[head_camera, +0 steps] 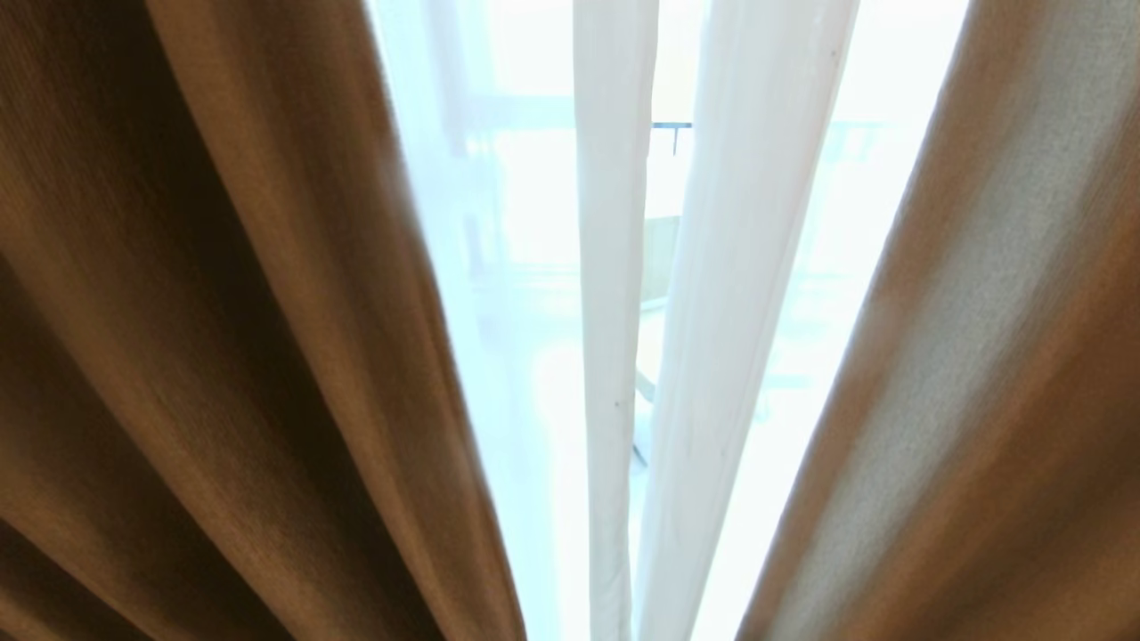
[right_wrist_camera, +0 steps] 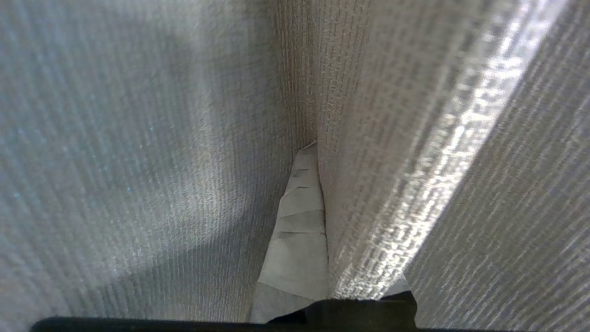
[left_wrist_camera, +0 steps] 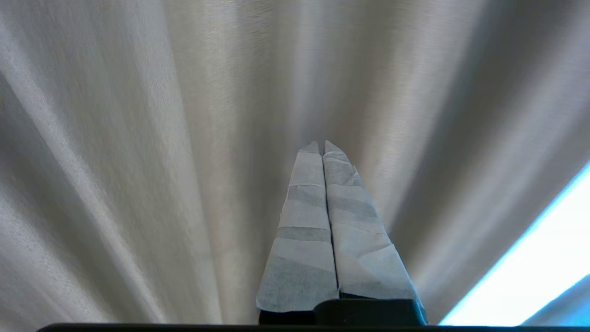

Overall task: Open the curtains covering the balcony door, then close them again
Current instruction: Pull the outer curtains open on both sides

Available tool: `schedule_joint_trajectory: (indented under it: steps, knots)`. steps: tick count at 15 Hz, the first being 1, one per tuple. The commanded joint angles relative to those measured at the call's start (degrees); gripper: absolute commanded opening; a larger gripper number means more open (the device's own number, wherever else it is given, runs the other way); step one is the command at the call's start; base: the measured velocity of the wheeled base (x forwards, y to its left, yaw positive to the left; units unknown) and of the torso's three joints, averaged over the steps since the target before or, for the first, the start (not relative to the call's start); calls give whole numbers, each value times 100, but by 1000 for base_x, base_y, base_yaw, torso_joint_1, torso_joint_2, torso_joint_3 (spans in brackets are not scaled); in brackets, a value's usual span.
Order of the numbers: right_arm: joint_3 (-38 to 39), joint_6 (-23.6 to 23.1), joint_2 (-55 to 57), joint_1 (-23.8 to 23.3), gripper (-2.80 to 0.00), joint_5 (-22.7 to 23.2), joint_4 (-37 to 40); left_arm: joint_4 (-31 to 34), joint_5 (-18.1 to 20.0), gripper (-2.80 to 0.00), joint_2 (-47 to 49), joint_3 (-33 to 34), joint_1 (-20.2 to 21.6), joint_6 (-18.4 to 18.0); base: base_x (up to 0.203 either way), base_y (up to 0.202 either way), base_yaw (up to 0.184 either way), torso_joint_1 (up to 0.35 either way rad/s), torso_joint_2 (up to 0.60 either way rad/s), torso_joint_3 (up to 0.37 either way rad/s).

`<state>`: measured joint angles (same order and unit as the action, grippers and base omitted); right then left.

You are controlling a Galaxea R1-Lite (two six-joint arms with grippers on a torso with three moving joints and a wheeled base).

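A: Right gripper (right_wrist_camera: 318, 152): clamped on a fold of the heavy drapes (head_camera: 205, 356). Only one taped finger (right_wrist_camera: 302, 221) shows in its wrist view; ribbed cloth covers the other.

B: Left gripper (left_wrist_camera: 321, 146): fingers pressed together, nothing between them, pointed at pleated drape cloth just ahead. Neither gripper appears in the head view.

A: Drapes: brown-tan, hanging at both sides of the head view, parted in the middle.

B: Sheers (head_camera: 614, 294): thin white, two strips hanging in that gap, slightly apart.

A: Balcony door (head_camera: 663, 214): seen only from the head, bright behind the sheers, with a dark horizontal bar (head_camera: 671, 125). Too washed out for detail.
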<state>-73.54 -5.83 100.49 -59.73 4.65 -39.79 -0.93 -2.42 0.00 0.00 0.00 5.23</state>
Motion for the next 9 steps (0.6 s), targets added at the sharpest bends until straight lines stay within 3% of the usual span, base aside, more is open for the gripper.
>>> schedule_joint_trajectory:
  steps: [1, 9]
  knots:
    - [161, -3, -314, 21, -280, 216, -65, -4, -4, -280, 1, 0, 0, 4, 0, 0, 0, 0, 0, 0]
    - [1141, -15, -1426, 205, -280, 890, -64, 3, -4, -280, 8, 0, 0, 4, 0, 0, 0, 0, 0, 0]
